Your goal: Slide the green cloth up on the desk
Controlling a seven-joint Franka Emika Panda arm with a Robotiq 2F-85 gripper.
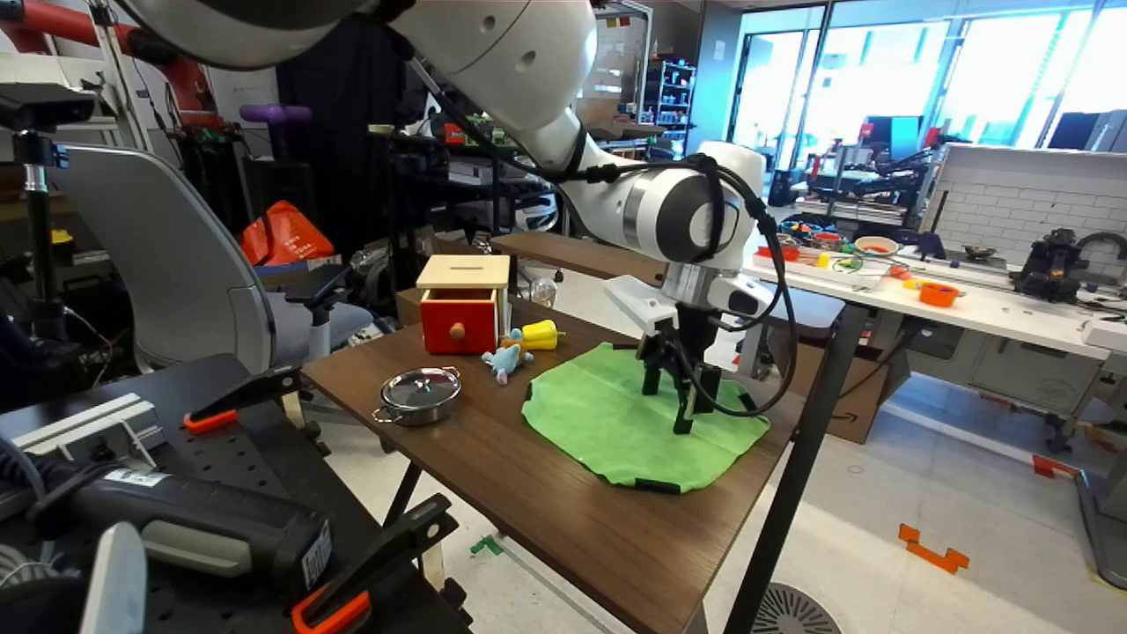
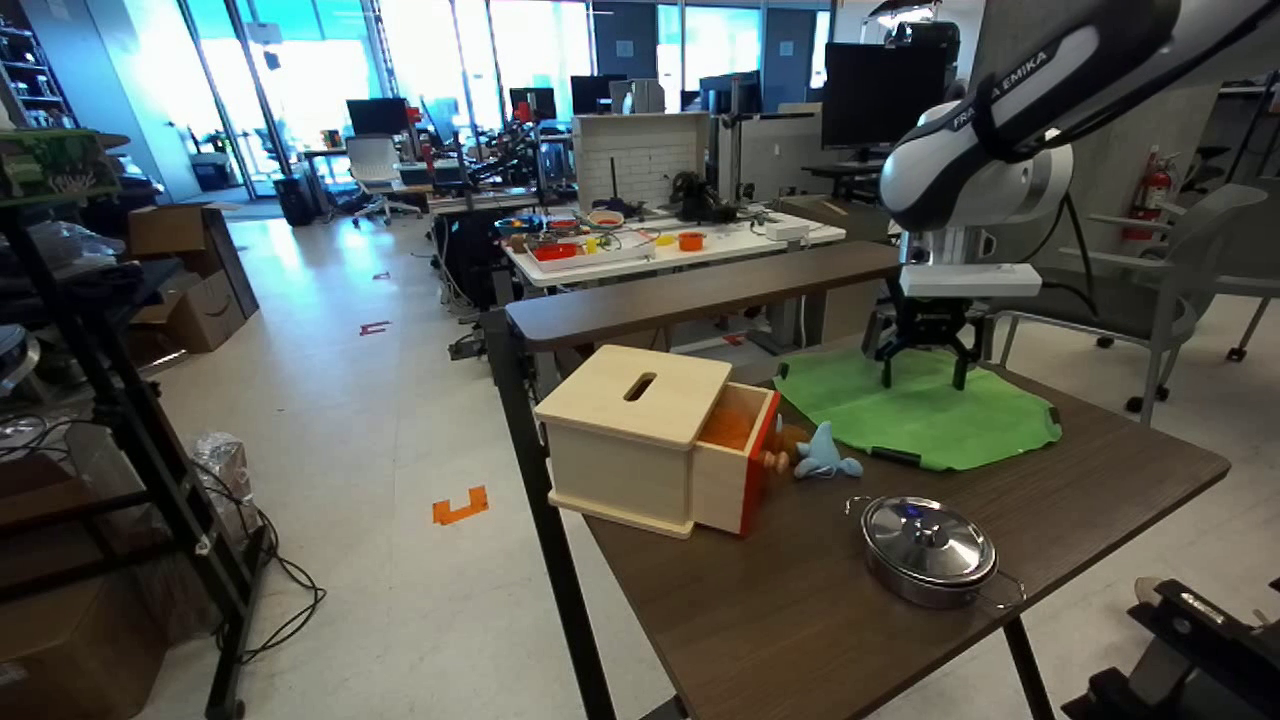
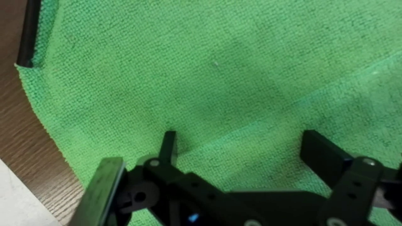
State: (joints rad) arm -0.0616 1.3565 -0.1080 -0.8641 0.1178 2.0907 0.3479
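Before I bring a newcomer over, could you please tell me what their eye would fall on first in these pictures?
Most likely the green cloth, bright and spread on the desk, with the open gripper of the white arm over it. Next, I think, the box at the desk's edge, its red drawer partly out; after that, perhaps the shiny pot near another edge.

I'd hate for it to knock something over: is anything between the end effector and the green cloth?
Nothing visible: the open end effector is right over the green cloth. The lidded pot and wooden box stand apart from the cloth on the desk.
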